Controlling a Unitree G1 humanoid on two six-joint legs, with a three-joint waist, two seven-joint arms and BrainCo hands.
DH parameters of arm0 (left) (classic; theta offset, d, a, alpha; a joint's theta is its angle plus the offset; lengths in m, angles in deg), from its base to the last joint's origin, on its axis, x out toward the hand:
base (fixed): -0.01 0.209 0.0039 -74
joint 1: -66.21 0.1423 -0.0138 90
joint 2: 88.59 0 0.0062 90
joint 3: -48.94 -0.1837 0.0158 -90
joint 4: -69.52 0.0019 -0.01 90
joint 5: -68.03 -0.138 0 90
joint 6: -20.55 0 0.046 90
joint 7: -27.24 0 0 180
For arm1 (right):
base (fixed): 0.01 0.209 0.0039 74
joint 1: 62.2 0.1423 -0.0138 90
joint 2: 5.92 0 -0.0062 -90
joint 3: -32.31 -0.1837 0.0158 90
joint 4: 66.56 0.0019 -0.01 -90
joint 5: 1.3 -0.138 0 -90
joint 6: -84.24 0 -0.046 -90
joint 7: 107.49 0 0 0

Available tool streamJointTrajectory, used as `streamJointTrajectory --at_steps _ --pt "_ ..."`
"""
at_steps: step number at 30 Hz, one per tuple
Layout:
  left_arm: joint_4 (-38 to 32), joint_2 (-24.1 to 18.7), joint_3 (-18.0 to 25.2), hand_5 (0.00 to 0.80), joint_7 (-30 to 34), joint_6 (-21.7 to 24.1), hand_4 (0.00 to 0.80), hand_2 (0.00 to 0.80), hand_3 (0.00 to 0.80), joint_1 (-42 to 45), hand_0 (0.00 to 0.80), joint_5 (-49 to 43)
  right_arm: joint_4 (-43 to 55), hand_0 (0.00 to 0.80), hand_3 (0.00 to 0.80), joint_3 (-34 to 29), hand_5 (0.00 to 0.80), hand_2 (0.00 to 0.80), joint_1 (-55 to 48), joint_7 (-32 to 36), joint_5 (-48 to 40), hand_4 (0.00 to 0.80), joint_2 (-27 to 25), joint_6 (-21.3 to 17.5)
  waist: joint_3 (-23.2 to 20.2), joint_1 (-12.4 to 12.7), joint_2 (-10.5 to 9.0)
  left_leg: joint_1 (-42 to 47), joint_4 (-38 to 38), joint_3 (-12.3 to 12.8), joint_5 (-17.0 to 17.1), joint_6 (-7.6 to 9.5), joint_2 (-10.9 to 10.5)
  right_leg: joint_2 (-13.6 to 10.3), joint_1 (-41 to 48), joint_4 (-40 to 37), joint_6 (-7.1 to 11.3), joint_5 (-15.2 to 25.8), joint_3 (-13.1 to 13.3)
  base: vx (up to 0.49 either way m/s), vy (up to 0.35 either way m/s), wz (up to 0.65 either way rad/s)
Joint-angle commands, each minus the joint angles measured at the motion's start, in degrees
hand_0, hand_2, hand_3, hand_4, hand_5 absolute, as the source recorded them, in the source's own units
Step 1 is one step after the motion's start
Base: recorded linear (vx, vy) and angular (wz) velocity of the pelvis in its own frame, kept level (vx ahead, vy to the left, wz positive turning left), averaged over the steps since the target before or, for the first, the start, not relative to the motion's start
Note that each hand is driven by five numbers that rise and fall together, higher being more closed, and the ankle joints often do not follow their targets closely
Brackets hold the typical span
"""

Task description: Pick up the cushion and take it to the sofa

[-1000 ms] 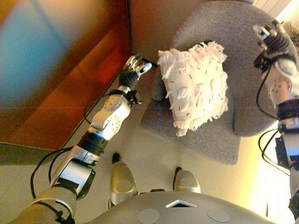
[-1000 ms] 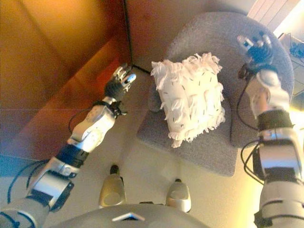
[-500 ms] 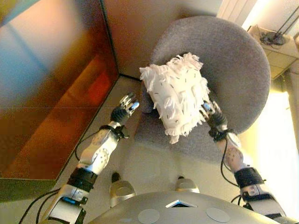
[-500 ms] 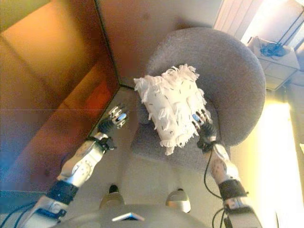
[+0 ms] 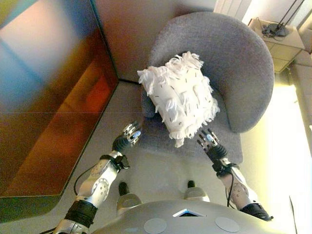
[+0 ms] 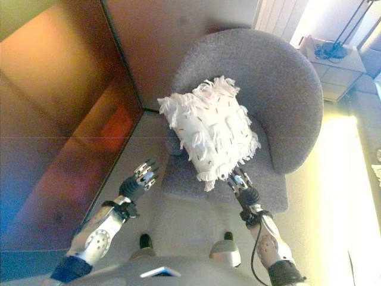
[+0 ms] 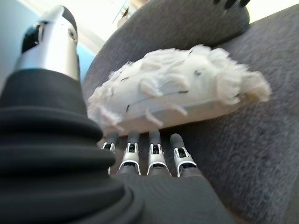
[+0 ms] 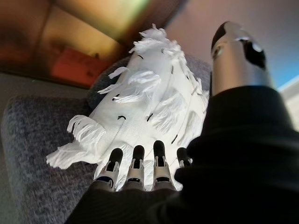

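Observation:
A white shaggy cushion [image 5: 179,95] with small dark flecks leans on the seat of a grey round-backed armchair [image 5: 229,53]. My left hand [image 5: 127,140] is open, fingers straight, at the chair's front left edge, short of the cushion [image 7: 177,100]. On the other side my right hand [image 5: 210,145] is open too, its fingers [image 8: 136,163] stretched toward the cushion's [image 8: 145,112] fringed lower corner. Neither hand holds anything.
A reddish-brown glossy panel [image 5: 48,97] stands along the left, close to the chair. A small white side table [image 5: 275,41] with cables sits at the far right behind the chair. Pale floor [image 5: 161,168] lies between the chair and me.
The camera has pulled back and shifted. Both hands have dropped lower, toward the chair's front edge; the right hand has come off the cushion's side to below its lower corner.

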Motion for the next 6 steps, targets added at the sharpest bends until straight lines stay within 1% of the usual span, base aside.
streamJointTrajectory --at_steps 1,6 --pt "-0.3 -0.4 -0.8 0.0 1.0 3.0 0.0 0.0 0.0 -4.7 0.0 -2.1 4.7 0.0 0.0 -0.4 0.0 0.0 4.5 1.1 -0.4 0.0 0.2 -3.5 1.5 0.8 0.45 3.4 4.1 2.8 -8.3 6.28 -6.5 4.3 -5.5 0.9 -0.88 4.9 -3.0 -0.028 0.026 -0.04" --pt "-0.7 -0.6 -1.3 0.0 1.2 2.3 0.0 0.0 0.0 -4.7 0.0 -2.8 5.3 0.0 0.0 0.0 0.0 0.0 5.6 0.1 0.6 0.0 -0.4 -3.2 1.0 1.6 0.23 3.5 4.1 2.5 -8.6 6.57 -7.0 4.2 -4.8 0.5 -1.03 4.8 -3.5 0.0 0.0 0.0"
